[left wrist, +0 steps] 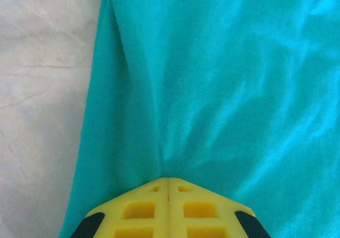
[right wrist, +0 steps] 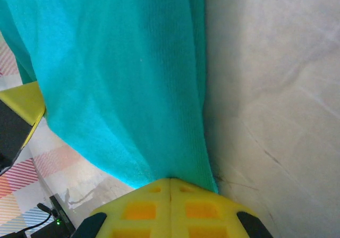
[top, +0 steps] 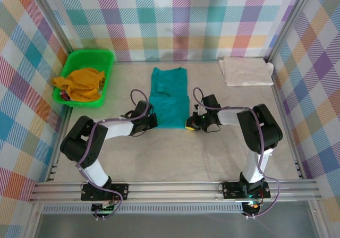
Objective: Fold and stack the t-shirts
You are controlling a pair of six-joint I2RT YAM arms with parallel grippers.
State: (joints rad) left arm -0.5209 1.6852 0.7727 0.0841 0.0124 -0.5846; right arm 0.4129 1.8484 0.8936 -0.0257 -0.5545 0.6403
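Plaid-papered walls (top: 175, 15) box in a pale, marbled table (top: 175, 153). At its centre lies the teal t-shirt (top: 169, 97), folded to a long narrow strip running from far to near, wrinkled around the middle, plain side up. The left gripper (top: 154, 122) pinches its near left corner and the right gripper (top: 189, 124) its near right corner. Both sets of jaws are closed tight, with cloth gathered at the yellow tips. The cream t-shirt (top: 246, 70) sits folded at the far right corner, well apart. A green basket (top: 87, 54) holding orange cloth (top: 82, 84) occupies the far left. Bare tabletop stretches between the shirt and the arm bases.
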